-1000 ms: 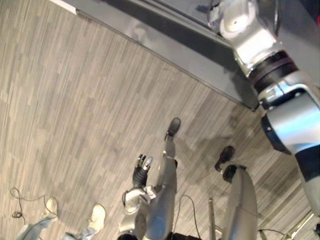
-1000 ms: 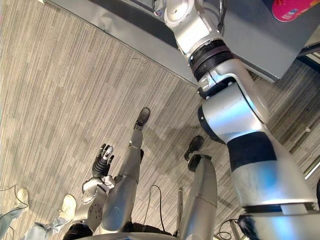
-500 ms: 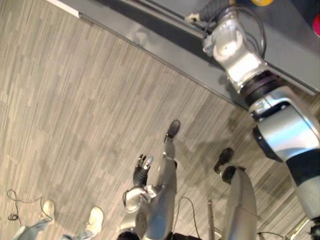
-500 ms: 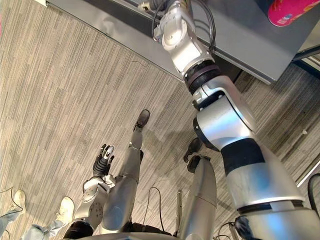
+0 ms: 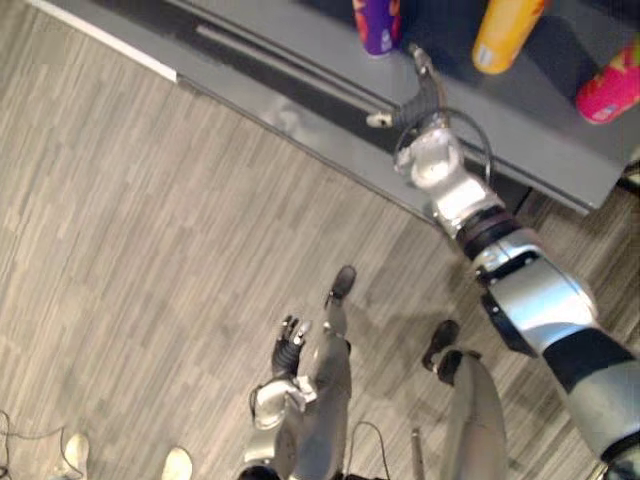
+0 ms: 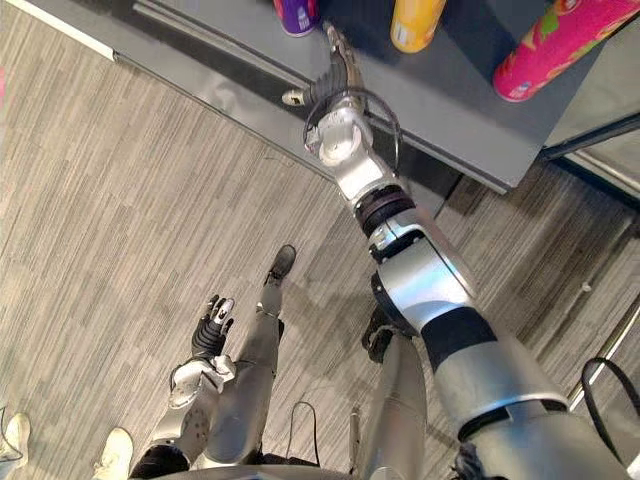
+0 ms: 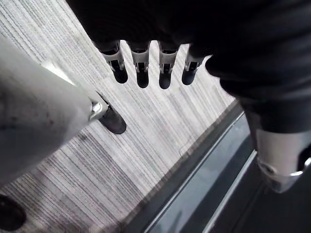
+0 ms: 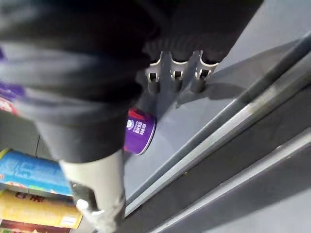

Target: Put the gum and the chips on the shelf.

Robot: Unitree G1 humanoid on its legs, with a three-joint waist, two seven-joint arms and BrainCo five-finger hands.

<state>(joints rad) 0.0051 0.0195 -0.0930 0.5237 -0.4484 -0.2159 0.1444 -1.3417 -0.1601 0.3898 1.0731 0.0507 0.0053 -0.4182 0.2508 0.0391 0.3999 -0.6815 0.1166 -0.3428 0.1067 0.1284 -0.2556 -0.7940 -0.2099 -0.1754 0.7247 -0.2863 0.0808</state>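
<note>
Shelf (image 5: 300, 40): board bare to robot's left of purple can (image 5: 377, 22), open along front edge. To its right, narrow gap, right hand (image 6: 338, 72) lies flat in it. Orange can (image 5: 505, 35) closes gap; pink can (image 5: 608, 92) farther right.

Purple gum tub (image 5: 377, 22), yellow chips can (image 5: 505, 35), both on shelf (image 5: 300, 38)

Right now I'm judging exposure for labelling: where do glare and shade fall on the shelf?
Left eye view: a pale sheen on the front ledge of the shelf, shade round the orange can; right wrist view: the rails catch light, and the purple tub lies in shade by the right robot hand.
</note>
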